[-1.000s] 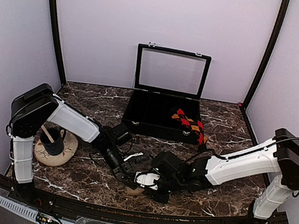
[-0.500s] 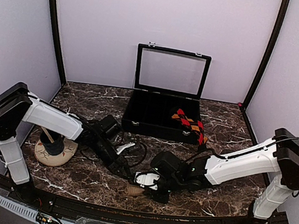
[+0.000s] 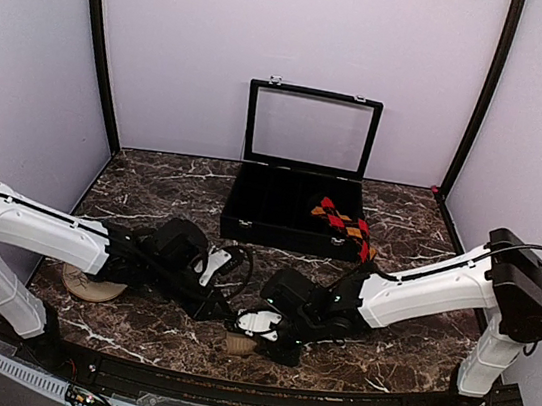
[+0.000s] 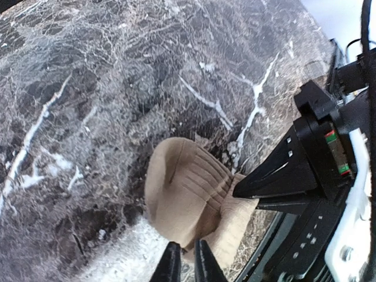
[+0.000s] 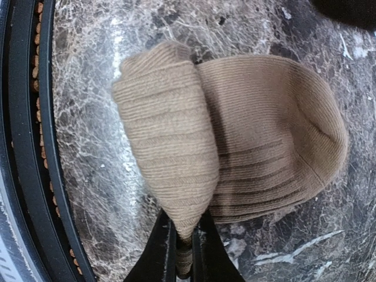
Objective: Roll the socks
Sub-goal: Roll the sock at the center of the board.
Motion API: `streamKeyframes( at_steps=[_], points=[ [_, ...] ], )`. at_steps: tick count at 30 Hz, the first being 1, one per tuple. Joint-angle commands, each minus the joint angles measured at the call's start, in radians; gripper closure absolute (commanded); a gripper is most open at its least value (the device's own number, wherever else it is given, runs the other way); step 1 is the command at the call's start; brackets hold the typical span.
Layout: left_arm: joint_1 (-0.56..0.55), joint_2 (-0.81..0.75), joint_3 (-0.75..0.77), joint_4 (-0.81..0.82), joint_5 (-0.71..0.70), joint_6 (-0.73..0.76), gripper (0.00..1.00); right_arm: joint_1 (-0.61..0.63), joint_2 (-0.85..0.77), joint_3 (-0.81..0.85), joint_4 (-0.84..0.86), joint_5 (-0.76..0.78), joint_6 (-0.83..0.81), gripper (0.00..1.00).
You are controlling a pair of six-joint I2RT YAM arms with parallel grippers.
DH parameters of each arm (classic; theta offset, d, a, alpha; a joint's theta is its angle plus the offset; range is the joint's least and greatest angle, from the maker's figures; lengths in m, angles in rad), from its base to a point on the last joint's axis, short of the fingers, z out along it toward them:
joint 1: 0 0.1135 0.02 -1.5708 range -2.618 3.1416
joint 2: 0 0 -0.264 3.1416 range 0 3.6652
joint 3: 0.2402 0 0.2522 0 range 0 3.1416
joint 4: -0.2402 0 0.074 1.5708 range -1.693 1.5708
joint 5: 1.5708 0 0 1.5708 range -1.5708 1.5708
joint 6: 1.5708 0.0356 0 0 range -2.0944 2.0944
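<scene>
Since the earlier frame the left arm has dropped low and stretched out across the counter. It now covers most of the round tan object at the far left. The right arm's wrist has edged a little leftward with the sock.

The left gripper reaches in from the left toward the counter's front middle. Its fingers are nearly together, and they hover clear of the tan sock, with nothing in the narrow slit between their tips.

The tan sock lies on the marble close to the front rim, between the two grippers. Its ribbed cuff end is folded over into a thick lobe on top of the flatter toe part.

The right gripper comes in from the right, facing the left one. It is clamped on the pointed tip of that folded lobe, with fabric squeezed between the fingers.

Farther back, right of centre, stands the black case with its glass lid upright. The argyle sock lies across the case's right end, draped over the front wall and well apart from both grippers.
</scene>
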Motion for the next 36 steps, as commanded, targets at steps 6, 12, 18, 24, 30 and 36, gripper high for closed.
streamKeyframes(
  at_steps=[6,12,18,24,30,36],
  points=[
    [-0.168,-0.012,-0.046,-0.056,-0.37,-0.083,0.96,-0.007,0.058,0.124,-0.146,-0.083,0.037,1.0],
    [-0.261,-0.052,-0.07,-0.083,-0.573,-0.126,0.94,-0.04,0.091,0.202,-0.233,-0.169,0.049,1.0],
    [-0.35,-0.098,-0.099,-0.127,-0.762,-0.188,0.92,-0.074,0.124,0.259,-0.319,-0.233,0.052,1.0],
    [-0.443,-0.182,-0.138,-0.162,-0.933,-0.288,0.91,-0.094,0.171,0.295,-0.371,-0.289,0.046,1.0],
    [-0.526,-0.223,-0.152,-0.177,-1.007,-0.318,0.91,-0.099,0.202,0.323,-0.399,-0.33,0.037,1.0],
    [-0.631,-0.216,-0.133,-0.164,-1.064,-0.269,0.9,-0.115,0.239,0.365,-0.437,-0.378,0.028,1.0]
  ],
)
